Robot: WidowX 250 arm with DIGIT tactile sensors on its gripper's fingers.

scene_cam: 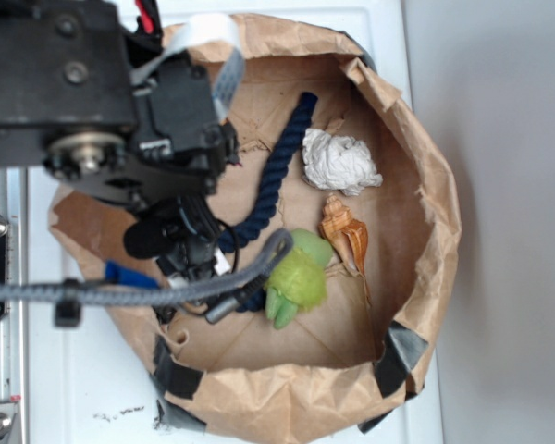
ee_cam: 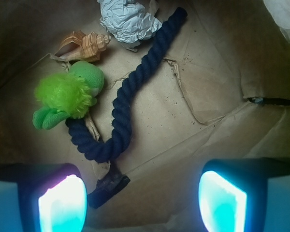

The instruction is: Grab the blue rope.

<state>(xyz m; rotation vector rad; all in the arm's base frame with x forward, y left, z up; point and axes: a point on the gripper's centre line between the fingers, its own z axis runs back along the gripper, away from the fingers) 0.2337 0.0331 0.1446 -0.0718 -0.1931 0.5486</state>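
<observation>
**Inside the paper bin: my gripper above the rope's hook**

At the 6 o'clock edge of the wrist view, my gripper (ee_cam: 142, 193) hangs with its jaws spread wide and nothing between them; the two glowing fingertips (ee_cam: 62, 203) sit at 7 and 5 o'clock, clear of the floor of the brown paper bin (ee_cam: 217, 87). Just beyond the gap, toward 11 o'clock, lies the blue rope (ee_cam: 130, 92): its hooked end curls at the centre-left of the view, and its long body runs away toward 1 o'clock. A strip of black tape (ee_cam: 108, 188) lies on the paper just below the hook. At 9 o'clock the green plush toy (ee_cam: 67, 94) touches the short arm of the hook. Farther out, at 11 o'clock, sits the seashell (ee_cam: 84, 44), and at 12 o'clock the crumpled white paper (ee_cam: 128, 20) lies against the rope's far stretch. In the exterior view my arm hides the hook.
</observation>
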